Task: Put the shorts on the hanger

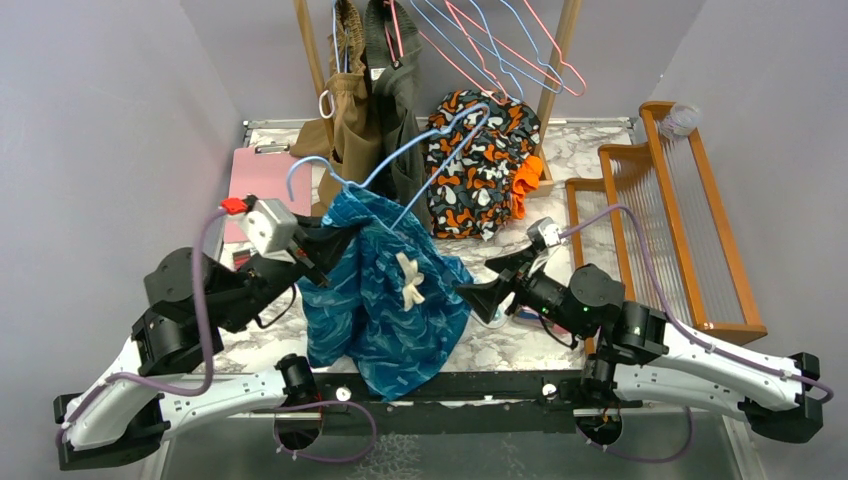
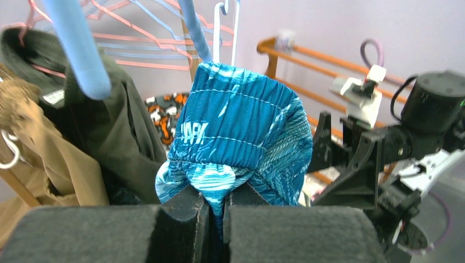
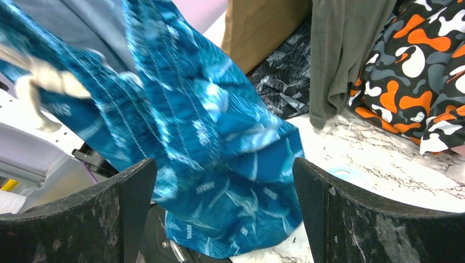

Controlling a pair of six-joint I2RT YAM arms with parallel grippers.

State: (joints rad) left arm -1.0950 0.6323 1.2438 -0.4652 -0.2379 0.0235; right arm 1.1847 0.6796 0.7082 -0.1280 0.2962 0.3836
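The teal-blue shorts point(image 1: 385, 295) hang above the table's near middle, cream drawstring bow facing up. My left gripper point(image 1: 335, 245) is shut on a bunched fold of their waistband. In the left wrist view that fabric point(image 2: 241, 126) is pinched between the pads point(image 2: 216, 205). The light-blue hanger point(image 1: 425, 150) slants from its hook at the left toward the back, and one wire runs into the top of the shorts; up close it shows as blurred blue bars point(image 2: 77, 49). My right gripper point(image 1: 478, 292) is open beside the shorts' right edge. Its fingers point(image 3: 131, 203) stand wide with the shorts point(image 3: 208, 137) beyond them, not gripped.
An orange, black and white garment point(image 1: 480, 165) lies at the back centre. Tan point(image 1: 350, 110) and olive point(image 1: 395, 90) garments hang from a rail with pink hangers point(image 1: 520, 50). A wooden rack point(image 1: 660, 220) fills the right side. A pink clipboard point(image 1: 262, 175) lies at the left.
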